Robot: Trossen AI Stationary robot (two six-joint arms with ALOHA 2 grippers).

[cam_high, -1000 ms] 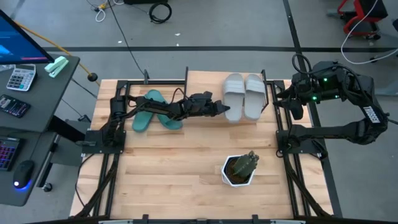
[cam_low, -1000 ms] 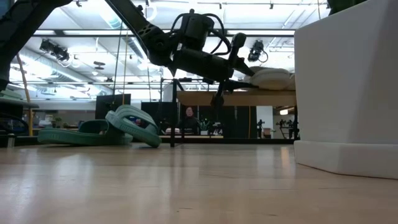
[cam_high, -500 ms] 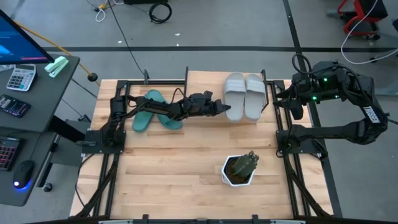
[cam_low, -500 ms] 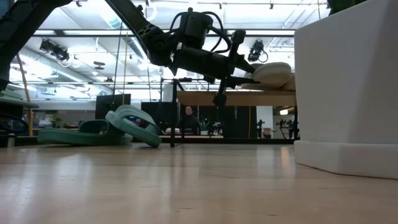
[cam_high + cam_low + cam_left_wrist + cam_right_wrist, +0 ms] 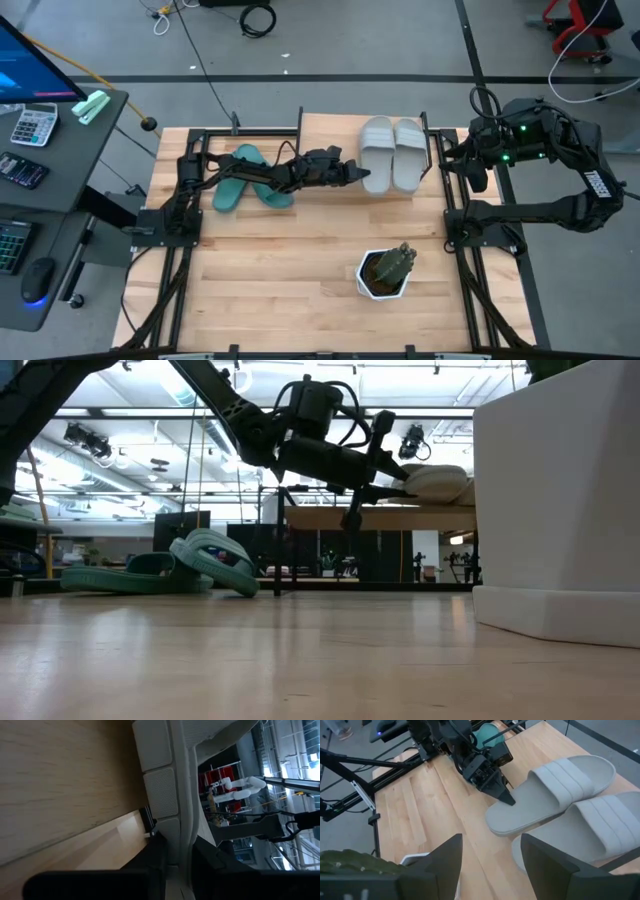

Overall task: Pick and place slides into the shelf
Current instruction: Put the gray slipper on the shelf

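Two light grey slides [image 5: 378,150] [image 5: 408,148] lie side by side on the shelf [image 5: 330,130], a low wooden plank [image 5: 400,518] at the table's far side. My left gripper [image 5: 362,178] reaches level from the table's left and is shut on the left grey slide [image 5: 555,795]. Two teal slides [image 5: 235,175] [image 5: 272,188] lie on the table at the far left, one [image 5: 215,560] leaning tilted on the other [image 5: 120,575]. My right gripper [image 5: 490,870] waits open and high at the table's right, holding nothing. My left gripper pinches the left grey slide's heel rim [image 5: 180,845] between its two fingers, one finger [image 5: 152,857] on the ridged sole side and the other [image 5: 210,862] on the footbed side. The fingers come about level from the table's left. The slide's toe end [image 5: 450,478] stays over the shelf.
A white pot with a green plant [image 5: 383,272] stands on the table's near right, and it fills the right of the low view [image 5: 555,510]. Black frame rails [image 5: 450,200] run along both table sides. Bare wood lies at the table's near middle [image 5: 280,270].
In the low view the grey slide's heel end has come up a little in my left gripper's hold. Both arms have stayed where they were.
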